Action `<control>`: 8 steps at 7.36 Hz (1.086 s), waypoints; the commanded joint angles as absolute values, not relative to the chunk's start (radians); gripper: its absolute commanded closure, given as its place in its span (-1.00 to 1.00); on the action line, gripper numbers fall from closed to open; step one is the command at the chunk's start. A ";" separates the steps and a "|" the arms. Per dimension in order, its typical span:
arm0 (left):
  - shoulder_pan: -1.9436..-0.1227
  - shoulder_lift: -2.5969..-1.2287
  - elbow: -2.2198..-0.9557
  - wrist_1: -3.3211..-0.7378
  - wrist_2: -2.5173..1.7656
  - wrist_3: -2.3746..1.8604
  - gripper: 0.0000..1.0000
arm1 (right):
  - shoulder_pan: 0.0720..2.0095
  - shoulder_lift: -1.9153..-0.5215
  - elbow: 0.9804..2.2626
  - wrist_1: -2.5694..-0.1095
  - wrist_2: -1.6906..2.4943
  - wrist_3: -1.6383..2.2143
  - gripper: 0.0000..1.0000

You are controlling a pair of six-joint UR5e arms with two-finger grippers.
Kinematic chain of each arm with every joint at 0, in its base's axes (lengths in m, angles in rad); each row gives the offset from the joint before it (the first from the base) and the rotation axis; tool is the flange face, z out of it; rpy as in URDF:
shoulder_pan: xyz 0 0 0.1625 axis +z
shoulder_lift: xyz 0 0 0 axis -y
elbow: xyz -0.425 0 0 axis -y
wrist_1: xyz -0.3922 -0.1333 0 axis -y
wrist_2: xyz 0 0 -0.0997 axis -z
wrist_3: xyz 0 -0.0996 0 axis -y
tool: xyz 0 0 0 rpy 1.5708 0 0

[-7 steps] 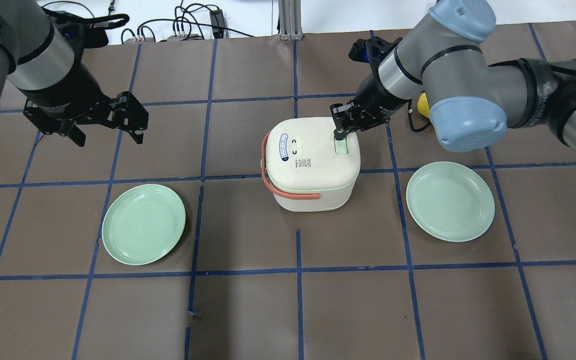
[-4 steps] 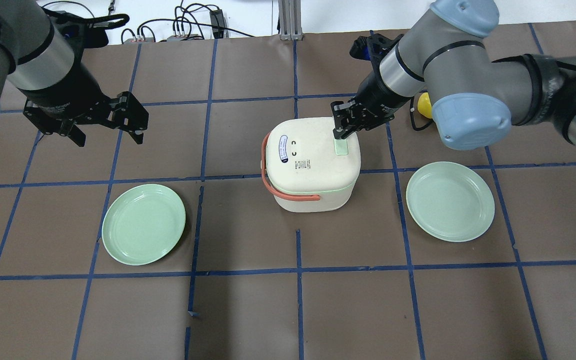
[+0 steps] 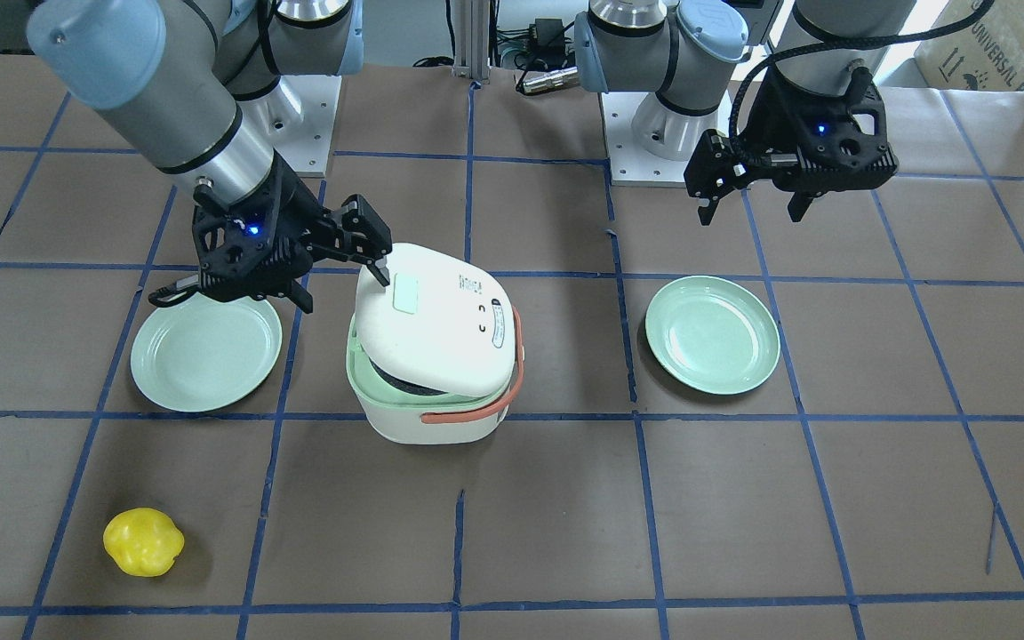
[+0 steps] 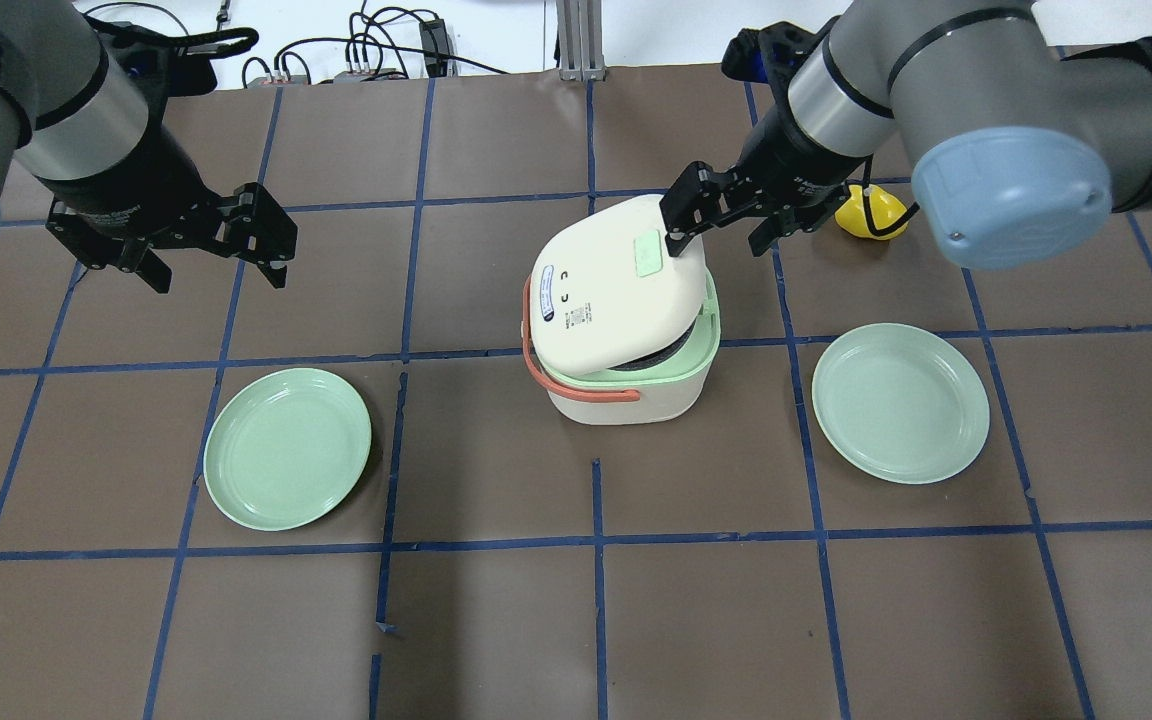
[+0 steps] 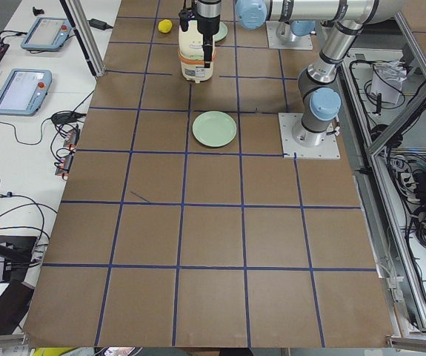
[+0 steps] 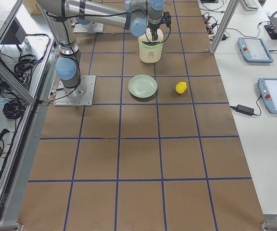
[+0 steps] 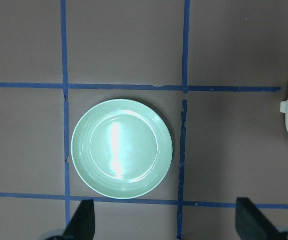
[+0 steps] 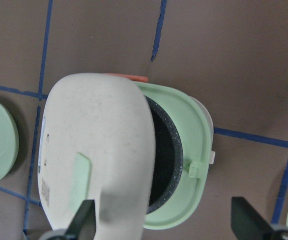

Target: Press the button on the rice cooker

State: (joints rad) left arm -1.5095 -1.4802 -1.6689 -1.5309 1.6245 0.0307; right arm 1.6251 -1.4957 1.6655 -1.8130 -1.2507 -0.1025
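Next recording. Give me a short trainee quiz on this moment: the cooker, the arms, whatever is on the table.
1. True or false: the rice cooker has its lid fully shut.
2. The right tool is closest to: A) the lid's green button B) the cooker's orange handle C) the yellow object
3. Fill in: ___ green plates lie on the table.

Key
1. False. The lid is tilted up and the dark inner pot shows beneath it.
2. A
3. Two
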 commanded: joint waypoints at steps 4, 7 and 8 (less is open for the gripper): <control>-1.509 -1.480 -1.669 -1.532 1.624 0.031 -1.00 | 1.543 -1.542 1.534 -1.727 -1.468 -0.064 -0.99; -1.509 -1.479 -1.669 -1.531 1.624 0.031 -1.00 | 1.508 -1.559 1.542 -1.726 -1.486 -0.025 -0.99; -1.509 -1.480 -1.669 -1.532 1.624 0.031 -1.00 | 1.505 -1.562 1.543 -1.692 -1.488 -0.028 -0.99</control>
State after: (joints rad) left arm -1.5094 -1.4798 -1.6690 -1.5314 1.6245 0.0307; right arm 1.5138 -1.5574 1.5399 -1.7176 -1.4857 -0.0310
